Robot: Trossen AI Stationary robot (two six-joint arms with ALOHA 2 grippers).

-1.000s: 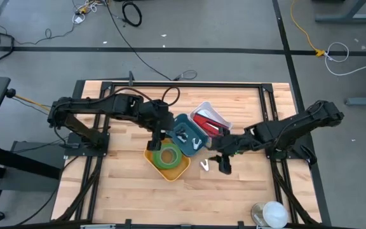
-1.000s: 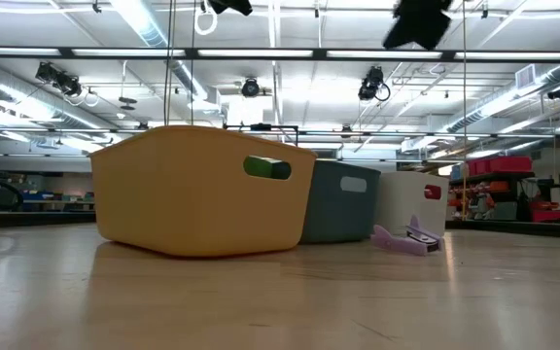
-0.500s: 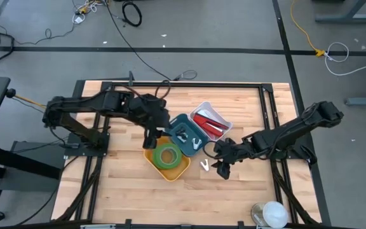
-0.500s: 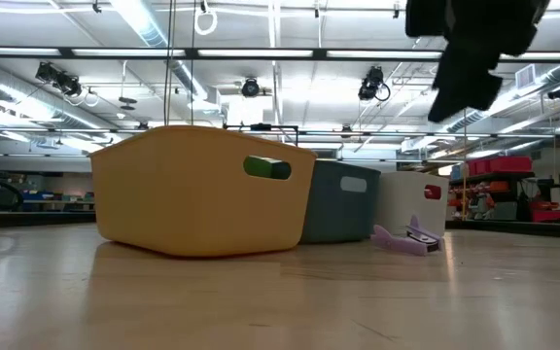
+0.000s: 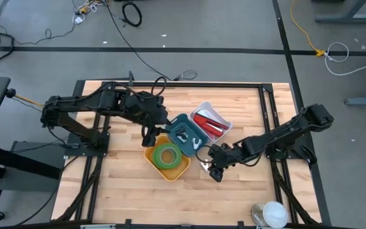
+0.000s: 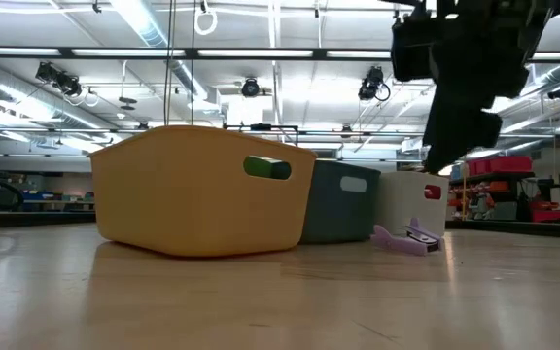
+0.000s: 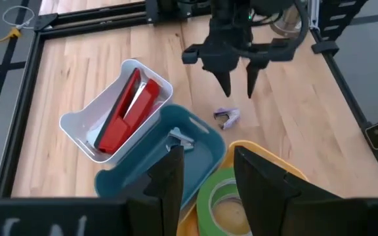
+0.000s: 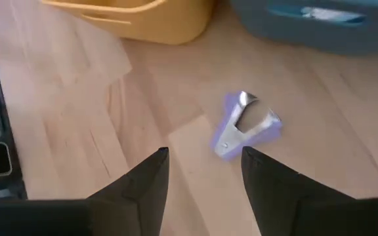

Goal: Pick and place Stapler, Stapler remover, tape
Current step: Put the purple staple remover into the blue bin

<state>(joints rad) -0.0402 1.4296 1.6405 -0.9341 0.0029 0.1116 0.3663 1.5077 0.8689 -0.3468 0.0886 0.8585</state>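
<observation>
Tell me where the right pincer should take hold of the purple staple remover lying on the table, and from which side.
Come straight down on the staple remover, closing across the purple body near its hinged end. It lies flat on bare wood, clear of the yellow bin and blue bin, with metal claws splayed at the far end. The right pincer is open above it, probably close to aligned.

Bench [image 5: 132, 184]: pale wood planks, black frame. Three bins: yellow bin [image 5: 178, 170], blue-grey bin [image 5: 180, 122], white bin [image 5: 223, 118]. Tape [image 5: 168, 155]: green roll in yellow bin. Stapler [image 5: 207, 123]: red, in white bin. Stapler remover [image 8: 245, 124]: lilac with silver metal claws. Both tools black: right tool [image 7: 237, 77], left tool [image 7: 207, 176].
</observation>
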